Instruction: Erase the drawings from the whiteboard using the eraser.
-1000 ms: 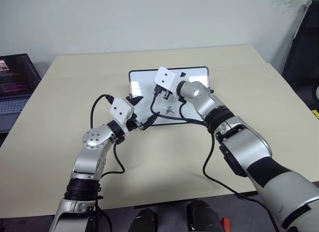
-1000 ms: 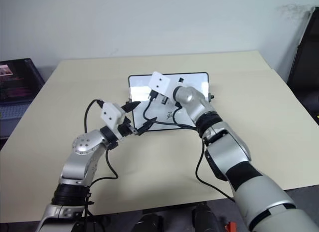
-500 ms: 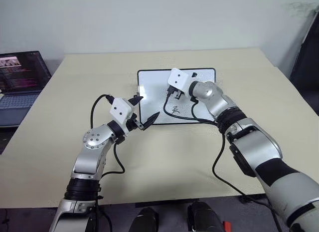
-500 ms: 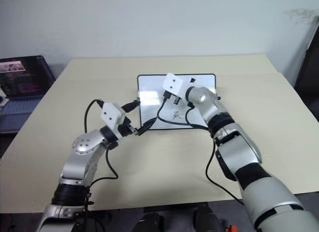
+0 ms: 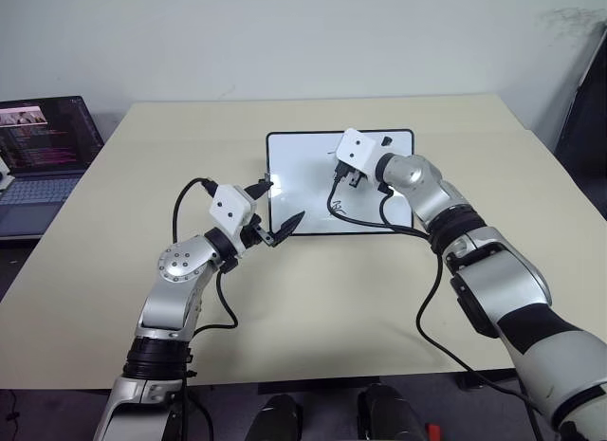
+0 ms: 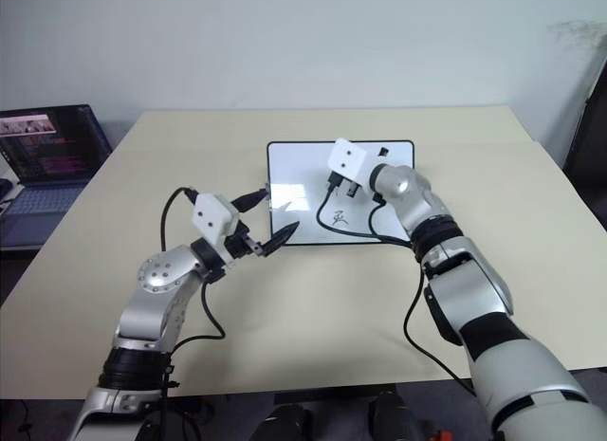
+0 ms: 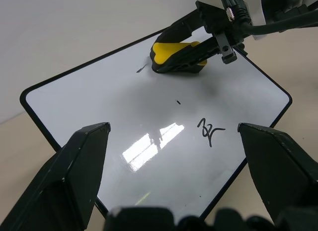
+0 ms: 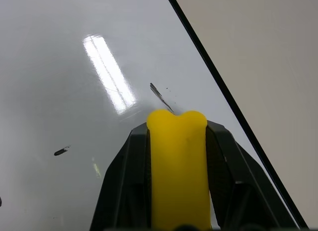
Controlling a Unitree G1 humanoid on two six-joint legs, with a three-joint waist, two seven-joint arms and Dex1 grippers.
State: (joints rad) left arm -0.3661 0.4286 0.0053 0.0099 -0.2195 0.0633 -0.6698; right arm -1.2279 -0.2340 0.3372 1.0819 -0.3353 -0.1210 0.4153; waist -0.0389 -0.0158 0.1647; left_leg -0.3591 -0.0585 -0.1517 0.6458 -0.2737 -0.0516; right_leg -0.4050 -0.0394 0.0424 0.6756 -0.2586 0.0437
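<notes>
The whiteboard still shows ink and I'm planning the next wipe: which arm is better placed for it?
The right. Its gripper is shut on the eraser, already on the whiteboard beside the scribbled character. The left gripper is open and empty at the board's edge.

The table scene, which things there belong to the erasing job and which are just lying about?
Part of the job:
- whiteboard
- eraser, clamped in the right gripper
- scribbled character and small leftover marks
- left gripper, open at the board's near left corner

Just lying about:
- laptop, open, off the table's left edge
</notes>
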